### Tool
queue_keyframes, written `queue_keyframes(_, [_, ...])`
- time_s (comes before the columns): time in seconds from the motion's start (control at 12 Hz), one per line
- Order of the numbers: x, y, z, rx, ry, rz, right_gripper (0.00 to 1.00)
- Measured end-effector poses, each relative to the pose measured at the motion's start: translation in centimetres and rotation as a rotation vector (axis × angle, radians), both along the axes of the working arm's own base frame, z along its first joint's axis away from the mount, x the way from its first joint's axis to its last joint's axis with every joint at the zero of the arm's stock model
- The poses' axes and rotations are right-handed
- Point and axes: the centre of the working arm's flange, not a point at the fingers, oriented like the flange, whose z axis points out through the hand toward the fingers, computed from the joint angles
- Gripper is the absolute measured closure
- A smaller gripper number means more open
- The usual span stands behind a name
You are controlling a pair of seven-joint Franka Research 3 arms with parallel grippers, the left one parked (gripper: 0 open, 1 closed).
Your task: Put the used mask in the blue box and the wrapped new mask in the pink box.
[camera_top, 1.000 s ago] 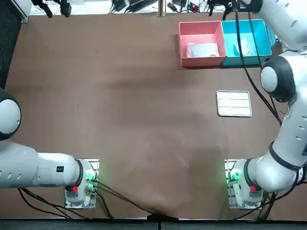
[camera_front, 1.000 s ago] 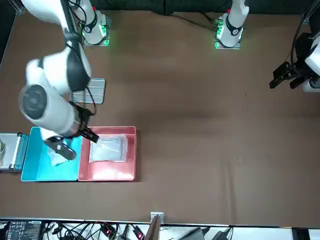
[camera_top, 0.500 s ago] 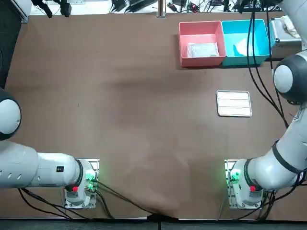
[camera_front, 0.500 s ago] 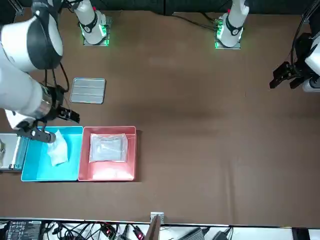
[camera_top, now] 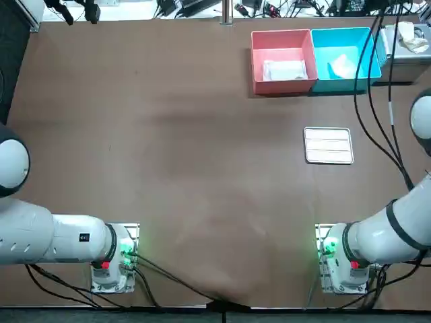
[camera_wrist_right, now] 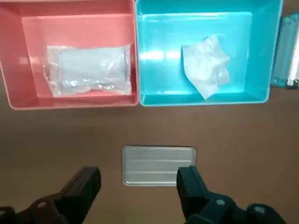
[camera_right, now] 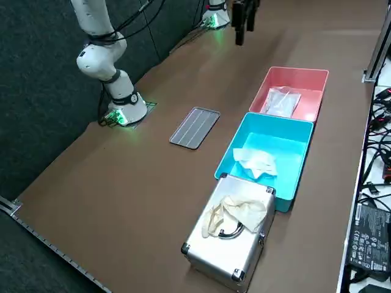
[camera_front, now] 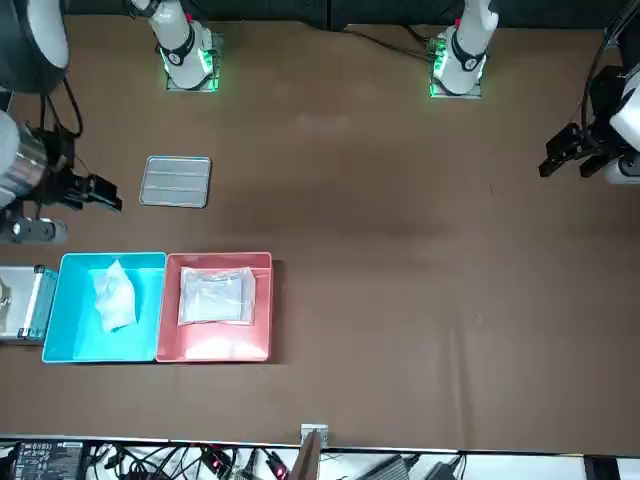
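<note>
The crumpled white used mask [camera_top: 342, 65] [camera_wrist_right: 205, 65] lies in the blue box [camera_top: 340, 30] [camera_wrist_right: 196, 25]. Beside it, the pink box [camera_top: 281, 32] [camera_wrist_right: 74, 25] holds the wrapped new mask [camera_top: 284, 69] [camera_wrist_right: 86, 70] in its clear packet. My right gripper [camera_wrist_right: 138, 186] [camera_front: 30, 232] hangs open and empty, high over the table on the robot's side of the boxes, roughly above a silver ribbed tray [camera_wrist_right: 159, 165]. It does not show in the top view; only the arm's white base, links and cables do. The right side view shows both masks [camera_right: 256, 160] [camera_right: 281, 101] resting in their boxes.
The silver ribbed tray [camera_top: 328, 145] [camera_front: 176, 181] lies flat between the boxes and the right arm's base. A silver metal case [camera_right: 229, 244] with a pale cloth item on top stands against the blue box's outer side. Brown tabletop stretches left of the boxes.
My right gripper has pulled back from over the blue box and risen, moving toward the robot's side. The used mask stays behind in the blue box.
</note>
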Motion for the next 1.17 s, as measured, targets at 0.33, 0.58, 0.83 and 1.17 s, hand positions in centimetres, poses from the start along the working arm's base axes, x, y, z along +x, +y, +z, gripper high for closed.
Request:
queue_keyframes(0.33, [-2.6,-2.8,1.4,0.008,0.002,0.007,0.00])
queue_keyframes(0.58, [-3.7,-5.5,2.4,0.013,-0.004,-0.004,0.00])
queue_keyframes(0.83, [-6.7,-7.3,3.3,0.020,0.005,-0.004,0.00])
queue_keyframes(1.17, [-8.7,-7.0,4.6,0.021,-0.011,0.000,0.00])
